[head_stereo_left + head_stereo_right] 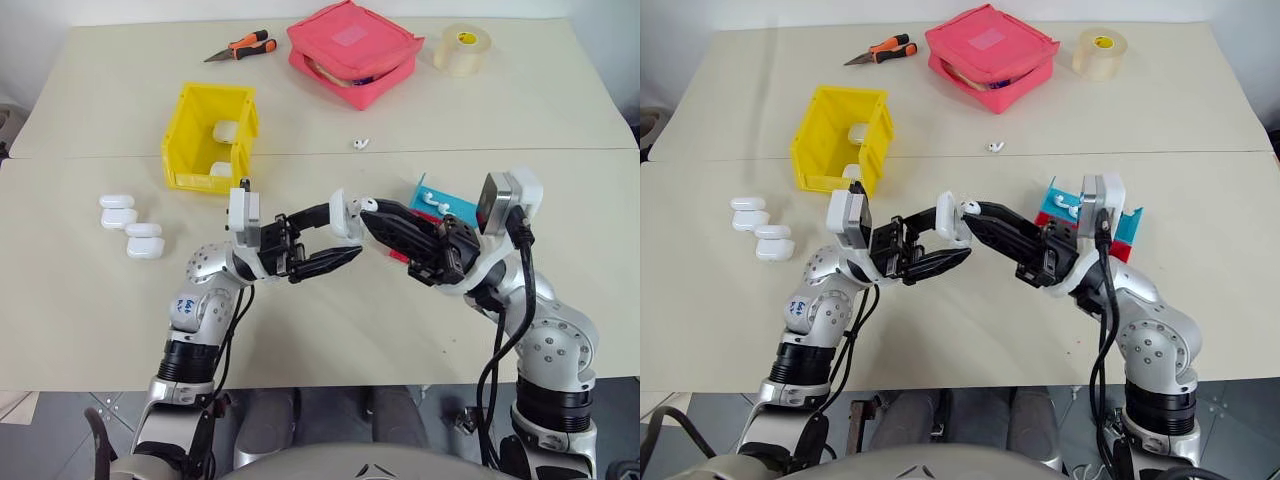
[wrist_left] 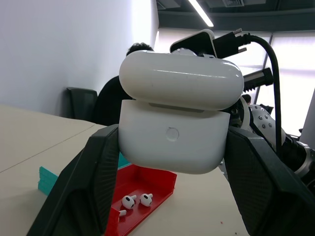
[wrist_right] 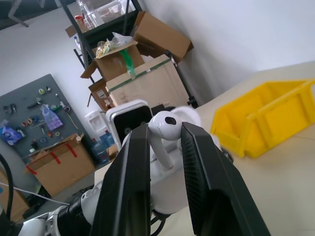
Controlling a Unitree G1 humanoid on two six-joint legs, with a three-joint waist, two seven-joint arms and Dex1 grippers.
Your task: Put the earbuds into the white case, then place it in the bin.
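1. Glossy white plastic throughout: expect light, stiff, slippery parts.
2. Your left gripper (image 1: pixel 335 240) is clamped on the white case (image 2: pixel 176 119) by its lower body, held above the tabletop (image 1: pixel 400 330), lid hinged open. Keep the grip on the flat sides, below the hinge.
3. Your right gripper (image 3: pixel 165 142) pinches one earbud (image 3: pixel 165 132) by the head, head up, right at the case mouth.
4. Stem-first seating looks likely; the socket is hidden.
5. The bin (image 1: pixel 205 140) sits well to the left; more earbuds (image 2: pixel 137 200) lie in the red tray (image 2: pixel 157 184).
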